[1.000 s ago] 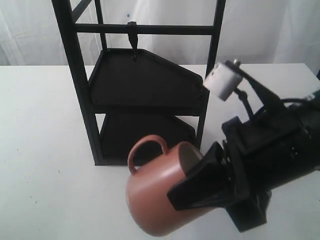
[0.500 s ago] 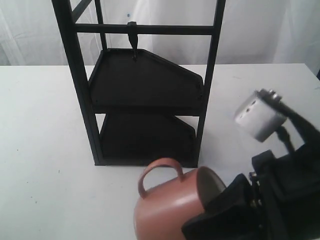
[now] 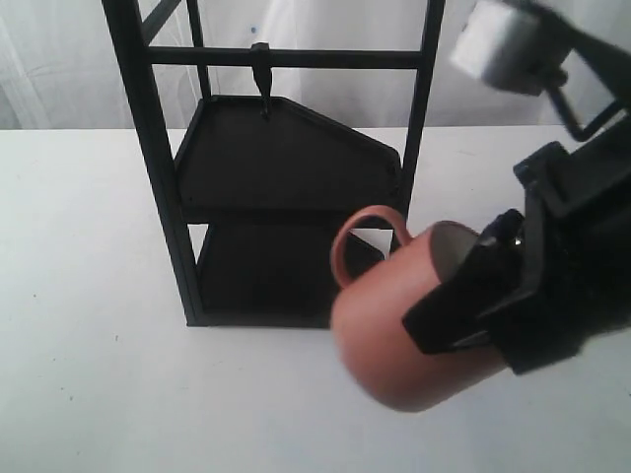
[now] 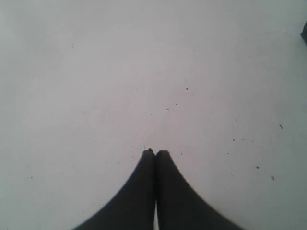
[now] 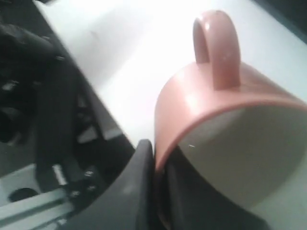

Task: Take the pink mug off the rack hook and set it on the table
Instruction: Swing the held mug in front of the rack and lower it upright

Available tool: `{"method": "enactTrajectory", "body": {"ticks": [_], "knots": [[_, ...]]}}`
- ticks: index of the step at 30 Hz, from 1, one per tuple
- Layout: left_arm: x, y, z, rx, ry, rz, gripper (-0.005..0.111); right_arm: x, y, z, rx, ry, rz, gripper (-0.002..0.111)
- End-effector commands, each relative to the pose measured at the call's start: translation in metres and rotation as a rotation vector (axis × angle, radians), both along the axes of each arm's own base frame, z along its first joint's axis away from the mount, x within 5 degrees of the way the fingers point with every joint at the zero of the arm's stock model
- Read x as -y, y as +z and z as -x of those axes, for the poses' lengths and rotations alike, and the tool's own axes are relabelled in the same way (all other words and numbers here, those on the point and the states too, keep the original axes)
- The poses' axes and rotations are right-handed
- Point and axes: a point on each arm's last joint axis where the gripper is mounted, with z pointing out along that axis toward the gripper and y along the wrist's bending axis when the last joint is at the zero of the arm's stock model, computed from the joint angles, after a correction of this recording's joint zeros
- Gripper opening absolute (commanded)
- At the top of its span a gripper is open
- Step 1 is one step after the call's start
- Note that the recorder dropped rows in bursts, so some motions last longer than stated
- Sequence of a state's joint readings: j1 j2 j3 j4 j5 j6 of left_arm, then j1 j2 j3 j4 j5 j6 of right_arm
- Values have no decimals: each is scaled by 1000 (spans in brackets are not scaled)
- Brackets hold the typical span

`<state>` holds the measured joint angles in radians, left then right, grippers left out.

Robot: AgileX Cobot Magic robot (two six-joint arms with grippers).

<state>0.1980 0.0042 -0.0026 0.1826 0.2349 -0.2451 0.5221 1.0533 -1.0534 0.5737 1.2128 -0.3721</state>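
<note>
From outside, the mug (image 3: pixel 394 335) is off the hook (image 3: pixel 261 81), which hangs bare from the crossbar of the rack (image 3: pixel 148 168). Your right hand (image 3: pixel 449 317) has the mug by its rim, near and right of the rack's foot. It lies tipped on its side, handle up and mouth to the right, and it looks to be clear of the surface (image 3: pixel 89 296). So the unhooking is done and you are on the set-down.

The left wrist view shows your left hand (image 4: pixel 154 154) pressed shut on nothing, over a bare, speckled patch of surface, so it has no part in this.

In the right wrist view, the right hand (image 5: pixel 160 160) is pinched tight on the mug (image 5: pixel 225 91), one finger outside the wall and one inside against the cream lining.

Next, I'd say — roll the wrist until the mug stands upright, lower it onto open surface near the rack's front, and let go only once the base sits flat.
</note>
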Motion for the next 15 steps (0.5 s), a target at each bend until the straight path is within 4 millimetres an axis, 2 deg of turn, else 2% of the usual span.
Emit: {"method": "enactTrajectory", "body": {"ticks": [1,6,11,15], "knots": [[0,0,0,2,-2,-7,0,7,-12,-21,36,-114,244,0],[0,0,0,2,-2,-7,0,-6,-23,-22,33,-62,319,0],[0,0,0,2,-2,-7,0,-10,-36,-34,131,-240,561,0],[0,0,0,2,-2,-7,0,-26,-43,-34,109,-218,574,0]]}}
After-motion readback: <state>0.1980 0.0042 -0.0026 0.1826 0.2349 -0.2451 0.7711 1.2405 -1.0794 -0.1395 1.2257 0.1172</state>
